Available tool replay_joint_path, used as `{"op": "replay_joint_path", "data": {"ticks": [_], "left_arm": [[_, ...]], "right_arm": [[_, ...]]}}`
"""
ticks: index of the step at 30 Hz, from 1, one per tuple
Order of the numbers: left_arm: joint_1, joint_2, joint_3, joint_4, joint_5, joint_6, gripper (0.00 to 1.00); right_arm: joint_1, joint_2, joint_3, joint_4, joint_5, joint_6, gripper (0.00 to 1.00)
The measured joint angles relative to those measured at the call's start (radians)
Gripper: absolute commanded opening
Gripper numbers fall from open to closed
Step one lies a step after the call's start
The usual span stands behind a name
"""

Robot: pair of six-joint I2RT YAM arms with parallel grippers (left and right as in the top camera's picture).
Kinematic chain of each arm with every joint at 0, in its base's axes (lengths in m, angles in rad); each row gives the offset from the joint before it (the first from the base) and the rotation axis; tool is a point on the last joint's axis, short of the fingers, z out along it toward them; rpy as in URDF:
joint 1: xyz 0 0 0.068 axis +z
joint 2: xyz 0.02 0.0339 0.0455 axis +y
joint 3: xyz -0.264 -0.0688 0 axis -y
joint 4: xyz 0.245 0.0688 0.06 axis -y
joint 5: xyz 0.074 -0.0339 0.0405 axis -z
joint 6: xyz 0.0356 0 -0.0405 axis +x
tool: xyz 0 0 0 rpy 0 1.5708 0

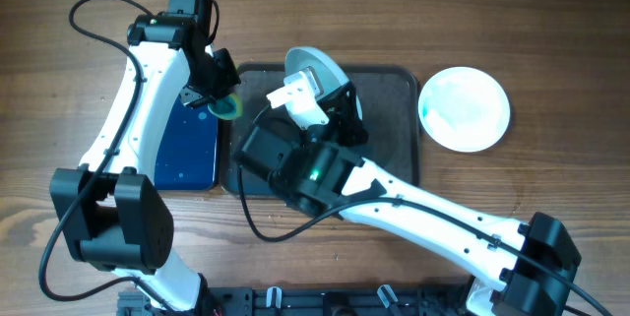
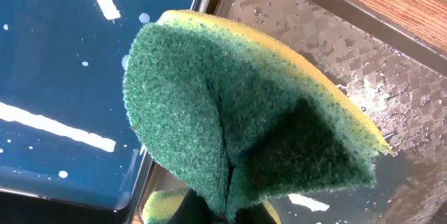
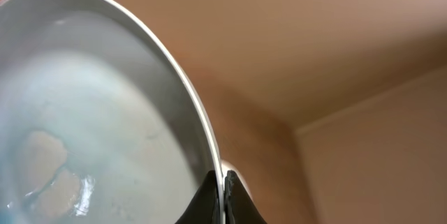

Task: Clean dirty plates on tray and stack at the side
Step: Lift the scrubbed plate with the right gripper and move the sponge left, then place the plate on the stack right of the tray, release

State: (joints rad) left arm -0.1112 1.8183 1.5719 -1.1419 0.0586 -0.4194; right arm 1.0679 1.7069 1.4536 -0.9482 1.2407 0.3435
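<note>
No legible text, label, brand, number or sign is found in any of the three views.
</note>
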Motion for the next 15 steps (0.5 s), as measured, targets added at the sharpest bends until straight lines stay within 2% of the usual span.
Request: {"op": "replay_joint_path", "data": {"ticks": [2,5,8,11,15], "left_arm": [[0.000,0.000,0.000,-0.002,0.000,0.000,0.04],[0.000,0.000,0.000,-0.002,0.000,0.000,0.04],[0.000,0.000,0.000,-0.003,0.002,0.000,0.04],[0.000,0.000,0.000,-0.005,0.003,0.000,0.04],[0.000,0.000,0.000,-0.001,0.014,0.000,0.04]], "right_arm": [[-0.027,0.000,0.000,-0.030,-0.117,0.042,0.04],[-0.133,0.000,0.000,-0.045,-0.404,0.098,0.04],[-0.337,0.000,0.000,-0.032,-0.836,0.124,0.04],[-0.528,0.000,0.000,-0.016,-1.132,0.132,0.04],[-0.800,0.000,0.000,-0.024,-1.352,0.132,0.04]]}}
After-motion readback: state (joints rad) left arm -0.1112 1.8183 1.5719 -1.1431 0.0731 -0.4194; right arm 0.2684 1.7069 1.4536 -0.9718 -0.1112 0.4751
